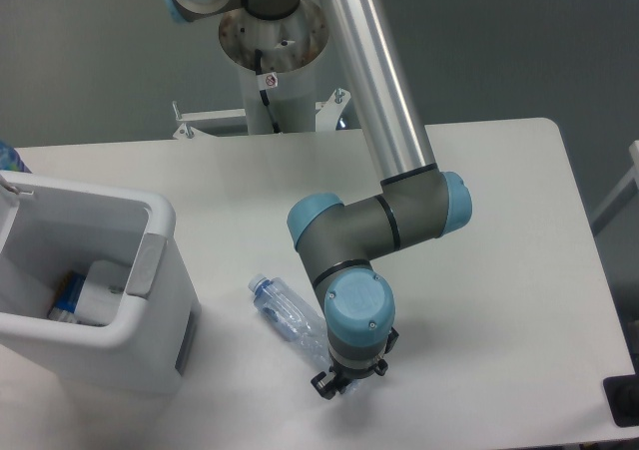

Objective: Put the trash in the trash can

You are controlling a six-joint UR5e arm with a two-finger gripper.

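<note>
Bottle point(288, 314) lies on the worktop point(499, 270), its far end under the gripper point(337, 380). I cannot tell if the gripper is clamped on it. Next it must be lifted over to the trash can point(150, 300).

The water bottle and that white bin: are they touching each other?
Apart. The fixed camera shows a strip of bare table between the water bottle's cap end and the side of the trash can. The bottle's far end disappears under the gripper.

Robotics lab: pedestal-mounted arm point(384, 121), bare white table point(499, 221), grey floor point(100, 61).
</note>
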